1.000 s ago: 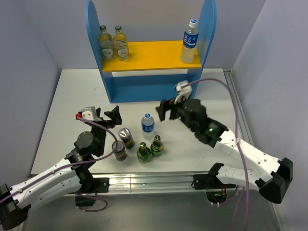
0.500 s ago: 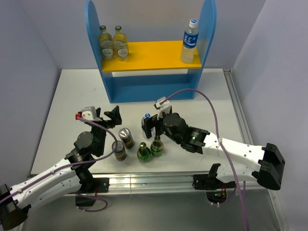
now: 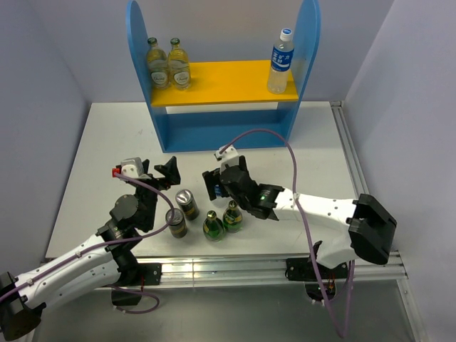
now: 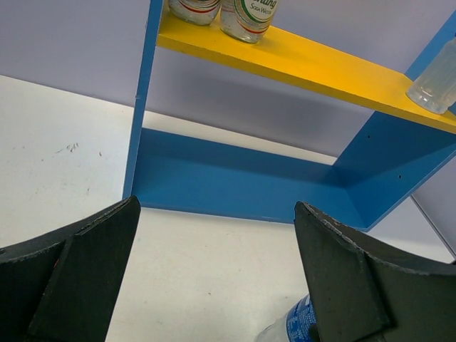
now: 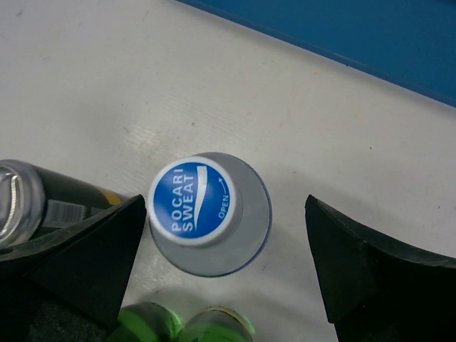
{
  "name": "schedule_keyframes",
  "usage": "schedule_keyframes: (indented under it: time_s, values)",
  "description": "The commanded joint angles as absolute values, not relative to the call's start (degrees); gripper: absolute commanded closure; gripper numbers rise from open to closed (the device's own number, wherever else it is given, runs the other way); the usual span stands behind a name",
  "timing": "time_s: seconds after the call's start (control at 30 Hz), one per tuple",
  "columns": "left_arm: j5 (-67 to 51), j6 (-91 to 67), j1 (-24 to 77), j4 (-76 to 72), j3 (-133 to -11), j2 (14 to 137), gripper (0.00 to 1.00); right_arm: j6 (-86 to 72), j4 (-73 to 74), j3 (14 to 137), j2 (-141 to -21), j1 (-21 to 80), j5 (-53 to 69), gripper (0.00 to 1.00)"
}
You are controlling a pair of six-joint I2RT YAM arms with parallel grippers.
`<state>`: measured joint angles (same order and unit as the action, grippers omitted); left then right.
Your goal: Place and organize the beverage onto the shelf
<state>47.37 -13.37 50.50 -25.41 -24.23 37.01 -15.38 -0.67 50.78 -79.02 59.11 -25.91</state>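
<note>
Standing at the far edge of the table [image 3: 107, 142]: shelf [image 3: 221, 82], with blue side panels, a yellow upper board and a blue board below.

Upper board, left end: two glass bottles [image 3: 179, 65], upright and side by side, with pale yellow contents.
Upper board, right end: one clear bottle [image 3: 282, 60] with a blue cap and label, upright, close to the right panel.

Table, in front of the shelf, in a loose cluster:
- Pocari bottle [image 5: 192, 199], upright, cap on, the cap reading POCARI SWEAT.
- Two cans [image 3: 187, 204], dark with silver tops, upright, one just nearer than the other, left of the Pocari bottle.
- Two green bottles [image 3: 212, 226], upright and touching, on the near side of the Pocari bottle.

Right gripper [image 5: 224, 214]: over the Pocari bottle, fingers spread wide, one on each side of the cap. There is a plain gap on one side. The other finger is close to the cap, and I cannot tell whether it touches. Nothing is gripped.

Left gripper [image 4: 217, 263]: raised left of the cans and facing the shelf, fingers wide apart with nothing between them. The Pocari bottle's blue label shows at the lower edge of its view.
</note>
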Motion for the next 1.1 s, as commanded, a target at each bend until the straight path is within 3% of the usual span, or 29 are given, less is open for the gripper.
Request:
schedule_keyframes:
  time_s: [0.0,0.1,0.13,0.2,0.23,0.27,0.3,0.53,0.77,0.93,1.07]
  values:
    - [47.0,-13.8,50.7,-27.2,-24.9,37.0,0.04,-15.2,-4.2,53.7,-81.8,59.3,-29.7,0.01]
    - [46.9,-13.9,50.7,-27.0,-24.9,36.9,0.04,-15.0,-5.0,53.9,-84.0,59.2,-30.2,0.05]
    - [46.9,-13.8,50.7,-27.0,-24.9,36.9,0.04,-15.0,-5.7,53.9,-84.4,59.2,-30.7,0.18]
    - [47.0,-13.8,50.7,-27.0,-24.9,36.8,0.04,-15.2,-6.4,53.4,-84.9,59.2,-31.6,0.33]
    - [46.9,-13.8,50.7,-26.9,-24.9,36.8,0.04,-15.1,-6.9,53.2,-85.0,59.1,-31.6,0.56]
    - [47.0,-13.8,50.7,-27.0,-24.9,36.8,0.04,-15.0,-7.0,53.2,-84.8,58.9,-31.4,0.69]
    - [46.9,-13.8,50.7,-27.0,-24.9,36.8,0.04,-14.7,-6.9,53.3,-84.6,58.6,-31.5,0.97]
    - [47.1,-13.7,50.7,-27.0,-25.0,37.4,0.04,-10.5,-3.5,58.7,-75.8,58.6,-34.4,1.0]
    - [47.1,-13.7,50.7,-27.2,-25.0,37.5,0.04,3.2,-2.3,74.0,-67.9,57.0,-41.4,1.0]
    - [47.5,-13.5,50.7,-27.3,-24.8,37.4,0.04,5.8,1.3,88.0,-70.5,49.8,-34.9,1.0]
    - [47.7,-13.4,50.7,-27.2,-24.9,37.6,0.04,5.1,8.2,101.5,-79.2,42.3,-30.0,1.0]
